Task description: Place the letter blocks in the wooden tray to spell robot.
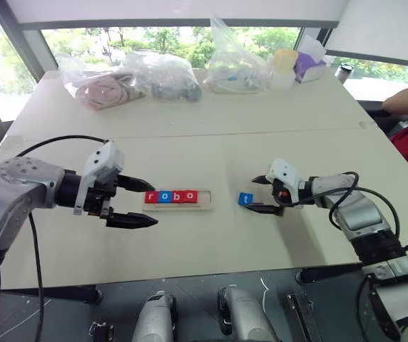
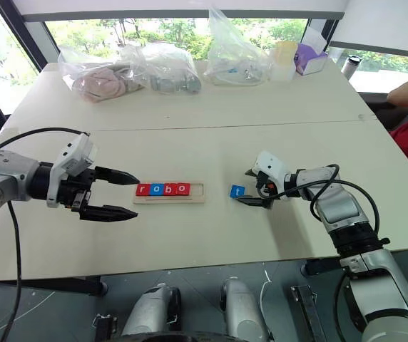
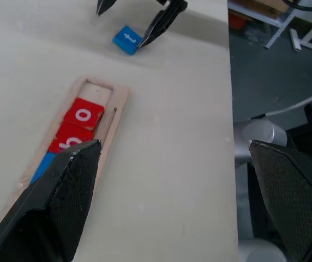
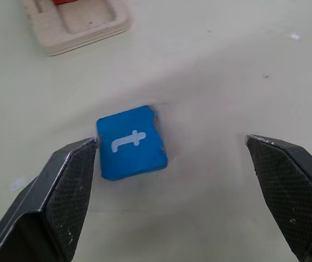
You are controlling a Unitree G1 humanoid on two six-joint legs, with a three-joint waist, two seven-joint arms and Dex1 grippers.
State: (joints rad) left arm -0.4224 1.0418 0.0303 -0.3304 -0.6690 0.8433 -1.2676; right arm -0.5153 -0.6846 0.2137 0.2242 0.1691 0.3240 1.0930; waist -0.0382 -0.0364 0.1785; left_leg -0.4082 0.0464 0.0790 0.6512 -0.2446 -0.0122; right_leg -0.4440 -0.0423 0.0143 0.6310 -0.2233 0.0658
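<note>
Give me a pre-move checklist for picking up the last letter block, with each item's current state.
1. Right gripper open: ok.
2. Blue t block lying flat on the table, outside the wooden tray: ok.
3. t block centred between the right fingers: not ok, it sits close to one finger.
4. Tray's end slot after r, o, b, o free: ok.
5. Left gripper open, holding nothing, beside the tray's r end: ok.

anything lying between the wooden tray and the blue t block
Nothing: in the left eye view only bare pale tabletop separates the long light-wood tray from the small blue square t block.
</note>
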